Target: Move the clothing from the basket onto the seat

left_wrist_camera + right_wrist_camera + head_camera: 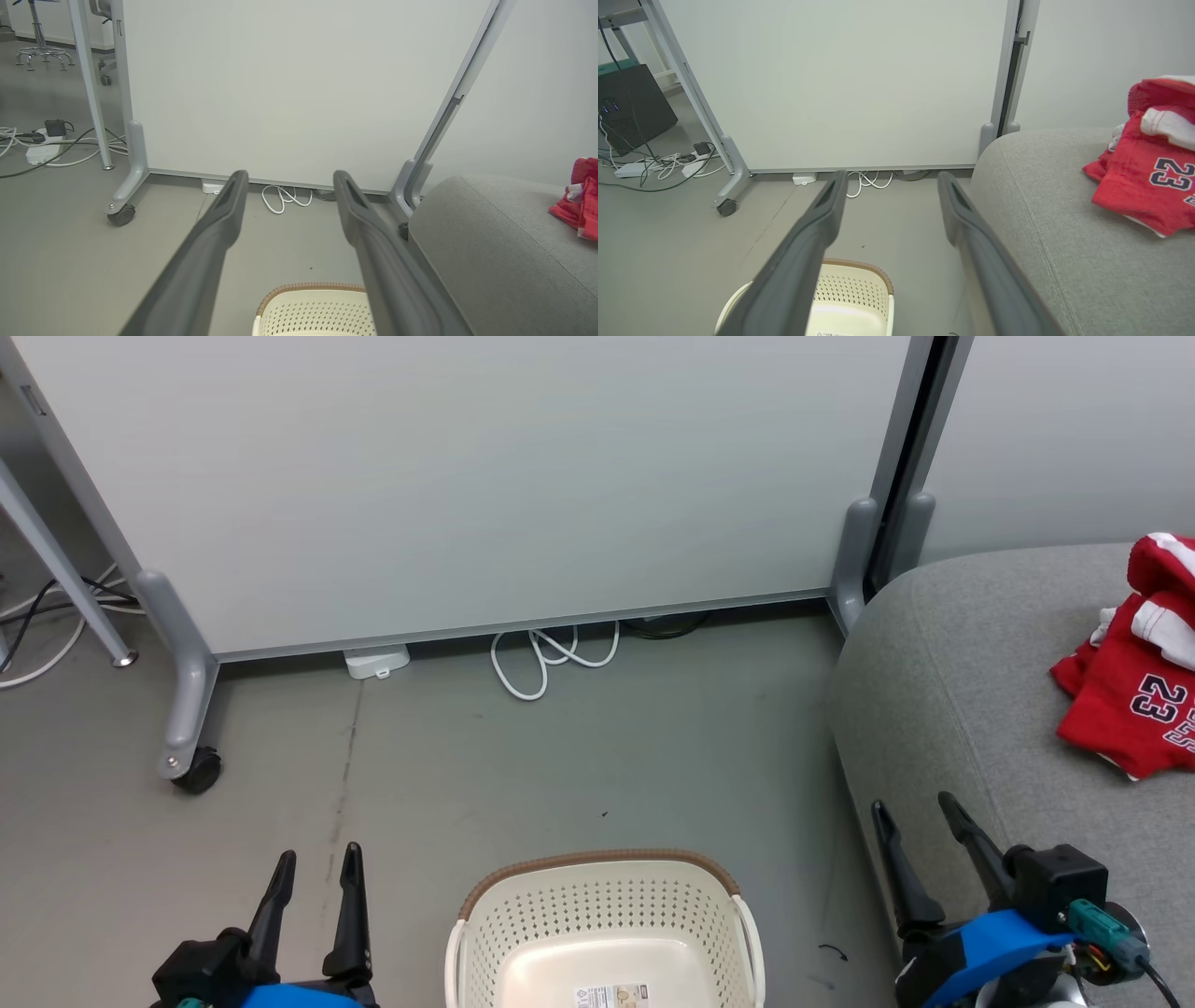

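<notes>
Fingers (219,224) of both grippers stand spread wide, with nothing held between them. Left gripper (320,854) hangs above the grey floor (560,765) at the lower left of the head view, just left of the basket (597,861). Right gripper (911,803) sits at the lower right, before the rounded near edge of the seat (934,691); whether it touches the fabric cannot be judged.

The basket stands upright on the floor between the two grippers, its pale bottom and a printed label (610,997) showing. The clothing (1130,709) lies in a crumpled red heap on top of the seat at the far right, with white trim and the number 23 visible, well apart from both grippers. Behind stands a wheeled white panel (467,476), with a coiled white cable (546,658) at its lower edge.
</notes>
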Tool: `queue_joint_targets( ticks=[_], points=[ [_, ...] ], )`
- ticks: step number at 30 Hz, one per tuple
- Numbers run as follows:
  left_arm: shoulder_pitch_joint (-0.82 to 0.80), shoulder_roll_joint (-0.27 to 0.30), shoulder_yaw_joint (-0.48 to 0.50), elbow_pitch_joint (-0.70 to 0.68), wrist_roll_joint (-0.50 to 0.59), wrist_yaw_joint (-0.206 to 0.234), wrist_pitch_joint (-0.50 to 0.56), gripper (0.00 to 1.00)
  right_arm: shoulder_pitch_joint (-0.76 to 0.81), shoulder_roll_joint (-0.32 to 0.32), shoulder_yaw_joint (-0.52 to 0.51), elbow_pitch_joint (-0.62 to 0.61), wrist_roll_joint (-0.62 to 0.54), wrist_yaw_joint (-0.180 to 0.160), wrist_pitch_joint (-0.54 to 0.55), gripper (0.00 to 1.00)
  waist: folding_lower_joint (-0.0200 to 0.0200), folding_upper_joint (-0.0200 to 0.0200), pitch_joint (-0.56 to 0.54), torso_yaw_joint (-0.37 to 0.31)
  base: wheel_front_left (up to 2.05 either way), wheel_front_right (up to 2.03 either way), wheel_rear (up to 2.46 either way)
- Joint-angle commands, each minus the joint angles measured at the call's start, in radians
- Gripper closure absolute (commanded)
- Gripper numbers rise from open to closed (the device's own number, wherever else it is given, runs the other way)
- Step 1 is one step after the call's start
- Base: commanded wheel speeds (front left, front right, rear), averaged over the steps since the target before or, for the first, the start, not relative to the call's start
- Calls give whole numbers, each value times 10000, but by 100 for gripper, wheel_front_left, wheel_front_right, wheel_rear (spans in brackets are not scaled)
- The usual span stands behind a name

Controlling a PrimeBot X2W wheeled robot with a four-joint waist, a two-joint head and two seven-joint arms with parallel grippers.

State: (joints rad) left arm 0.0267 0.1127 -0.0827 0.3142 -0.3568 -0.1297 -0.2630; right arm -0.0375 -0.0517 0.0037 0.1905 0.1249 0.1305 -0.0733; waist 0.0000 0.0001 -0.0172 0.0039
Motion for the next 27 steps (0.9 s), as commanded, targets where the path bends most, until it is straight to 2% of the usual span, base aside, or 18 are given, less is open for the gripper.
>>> queue_joint_targets(
  ticks=[1,27],
  points=[
    [-150,67,27,30,-33,-11,-26,0,144,18,21,60,114,5,-56,0,0,-1,3,23,0,0,0],
    [-116,82,29,47,17,-11,-26,0,158,20,172,232,410,5,-81,0,0,-1,97,-74,0,0,0]
  ],
)
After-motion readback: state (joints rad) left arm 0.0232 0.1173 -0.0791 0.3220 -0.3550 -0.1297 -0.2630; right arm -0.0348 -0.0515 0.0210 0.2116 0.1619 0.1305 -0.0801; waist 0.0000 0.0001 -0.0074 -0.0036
